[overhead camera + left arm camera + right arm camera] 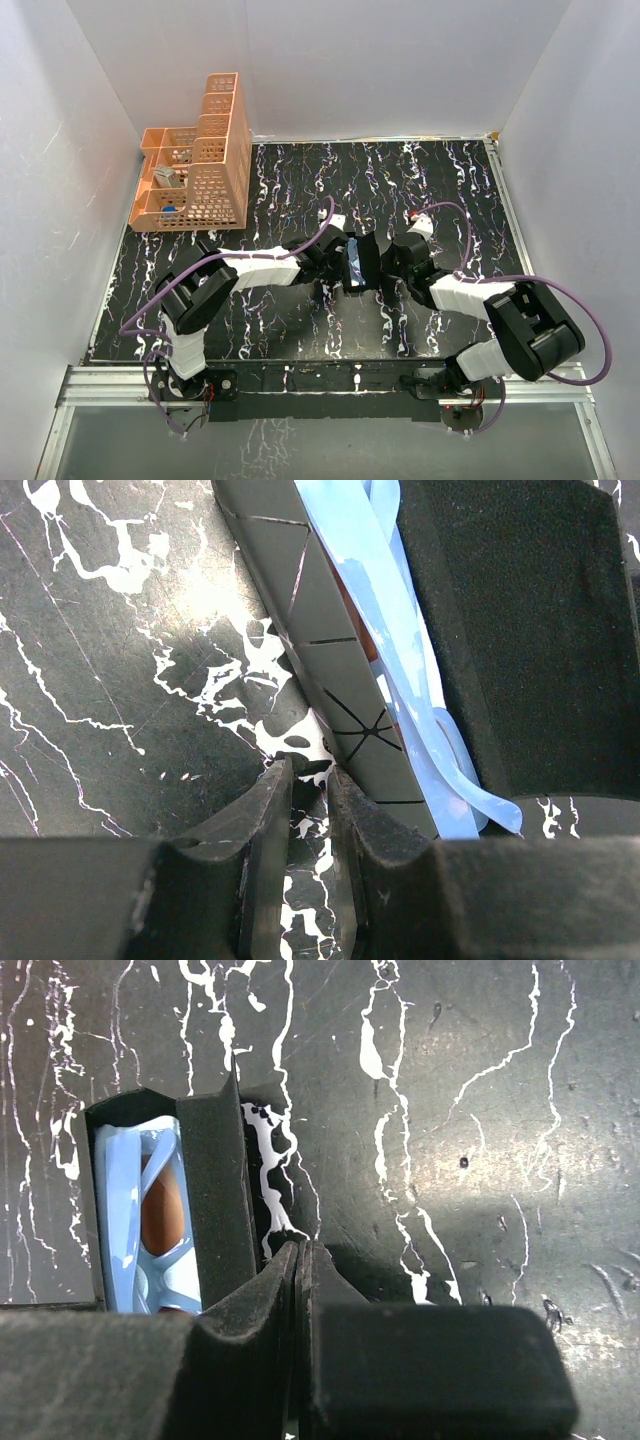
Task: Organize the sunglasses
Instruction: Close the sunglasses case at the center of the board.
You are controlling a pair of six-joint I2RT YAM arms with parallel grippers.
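Observation:
The sunglasses point(120, 1220), with a light blue frame and brownish lenses, lie folded inside the open black case point(220, 1200) at the table's middle point(357, 262). In the left wrist view the blue frame point(375, 580) sits between the case's grey flap point(330, 620) and its black lid point(520, 630). My left gripper point(308, 770) stands just left of the case, its jaws a narrow gap apart with only table between them. Its right finger point(350, 810) is against the flap's lower edge. My right gripper point(303, 1245) is shut on nothing, right beside the case's right wall.
An orange perforated organizer point(195, 160) with several compartments stands at the back left corner. White walls close in the table on three sides. A metal rail point(330, 385) runs along the near edge by the arm bases.

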